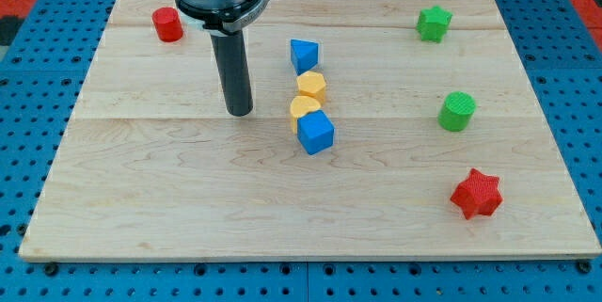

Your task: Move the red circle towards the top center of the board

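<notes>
The red circle [168, 23] is a short red cylinder near the board's top left corner. My tip [240, 112] rests on the wooden board [188, 198], below and to the right of the red circle and well apart from it. To the tip's right runs a close column of blocks: a blue triangle [303, 55], a yellow hexagon [311, 85], a yellow heart-like block [304, 107] and a blue cube [316, 133].
A green star [434, 23] lies at the top right. A green cylinder [457, 112] lies at the right middle. A red star [476, 194] lies at the lower right. A blue pegboard [38, 76] surrounds the board.
</notes>
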You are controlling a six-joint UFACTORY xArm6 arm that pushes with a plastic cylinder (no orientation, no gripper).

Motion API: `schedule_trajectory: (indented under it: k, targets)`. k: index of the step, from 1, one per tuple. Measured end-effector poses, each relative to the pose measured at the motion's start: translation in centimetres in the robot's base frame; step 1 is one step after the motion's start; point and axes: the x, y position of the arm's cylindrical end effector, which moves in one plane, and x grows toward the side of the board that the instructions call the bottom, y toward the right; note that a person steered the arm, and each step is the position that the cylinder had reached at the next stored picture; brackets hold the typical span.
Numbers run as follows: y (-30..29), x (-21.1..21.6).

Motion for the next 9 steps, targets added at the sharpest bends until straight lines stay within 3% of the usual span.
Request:
schedule_trajectory:
  k: [1, 3, 4, 5, 6, 8, 9]
  targets:
    - [0.0, 0.0]
    - [-9.5, 0.8]
    - [-11.2, 2.0]
    - [-13.1, -0.9]
    - [-17.0, -9.5]
    - [-18.9, -17.1]
    - [-18.8, -16.5]
